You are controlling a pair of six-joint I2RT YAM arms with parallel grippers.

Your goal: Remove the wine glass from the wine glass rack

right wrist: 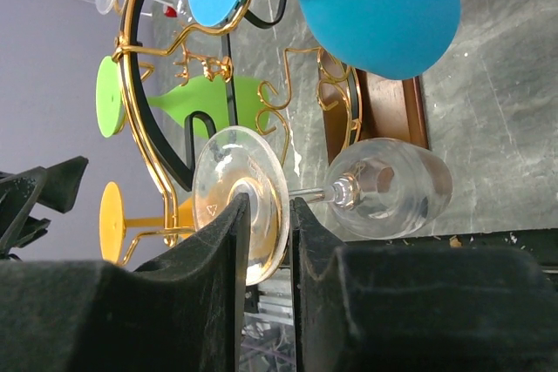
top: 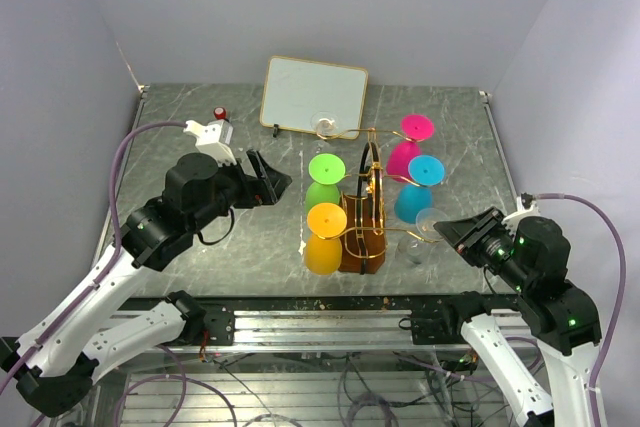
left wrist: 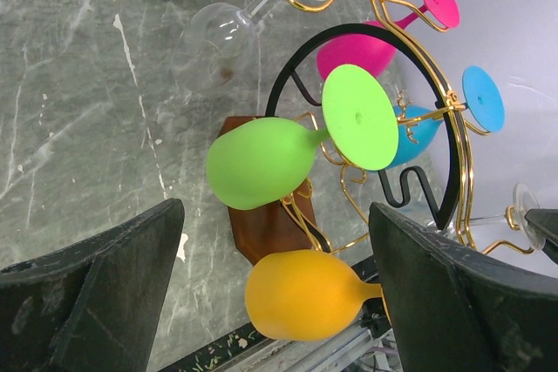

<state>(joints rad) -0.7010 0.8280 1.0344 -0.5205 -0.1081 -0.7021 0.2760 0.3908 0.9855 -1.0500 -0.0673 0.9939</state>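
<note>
The wine glass rack (top: 362, 239) is a brown wooden stand with gold wire arms (right wrist: 139, 67) in the middle of the table. A clear wine glass (top: 420, 239) hangs upside down on its near right arm. My right gripper (right wrist: 268, 211) is shut on that glass's round foot (right wrist: 228, 182), one finger on each face of the disc, with the bowl (right wrist: 391, 187) below. My left gripper (top: 270, 179) hovers left of the rack, open, its fingers (left wrist: 105, 294) wide apart with nothing between them.
Green (top: 324, 185), orange (top: 324, 237), pink (top: 408, 147) and blue (top: 416, 193) glasses hang on the rack, plus another clear one (top: 325, 125) at the back. A white framed board (top: 315, 95) stands behind. A small red-capped item (top: 219, 112) sits at the back left.
</note>
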